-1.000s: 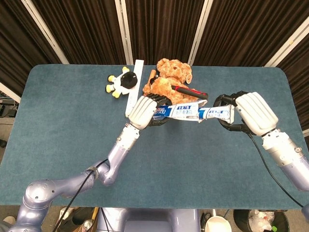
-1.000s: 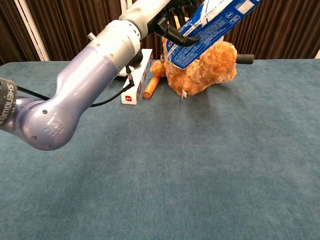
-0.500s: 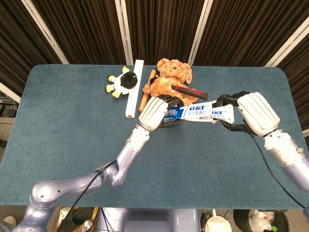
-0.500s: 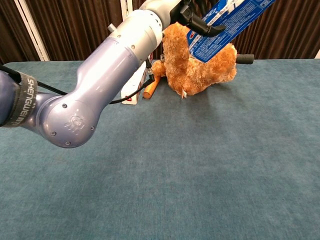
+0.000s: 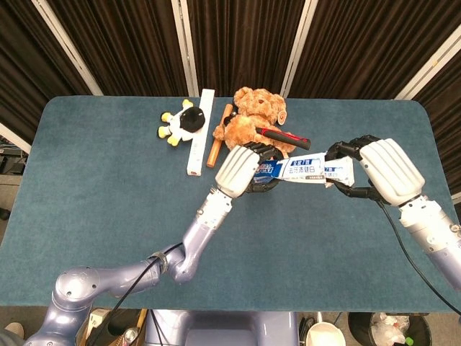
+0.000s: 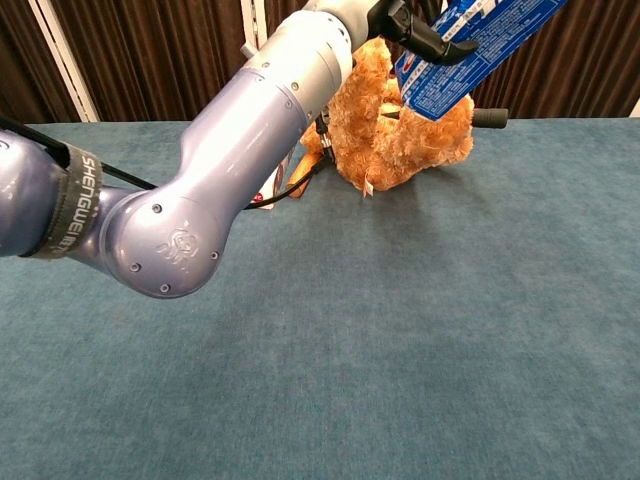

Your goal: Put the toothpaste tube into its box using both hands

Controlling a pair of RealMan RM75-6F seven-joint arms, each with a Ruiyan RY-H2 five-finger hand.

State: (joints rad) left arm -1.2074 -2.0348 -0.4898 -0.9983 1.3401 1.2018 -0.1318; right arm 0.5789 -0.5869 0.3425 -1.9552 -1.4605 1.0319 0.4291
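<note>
Spanning the gap between both hands, the blue-and-white toothpaste box (image 5: 306,169) hangs tilted above the blue table (image 5: 101,202), just near of the teddy bear (image 5: 252,119). The left hand (image 5: 241,171) grips the box's left end, dark fingers (image 5: 263,180) curled around it; the right hand (image 5: 378,171) grips the tube sticking out of the right end. The tube itself is only partly in view. In the chest view the left arm (image 6: 240,150) hides much of the bear, and the box (image 6: 480,45) is cut off at the top edge. A long white box (image 5: 200,133) and plush penguin toy (image 5: 180,124) lie far left.
</note>
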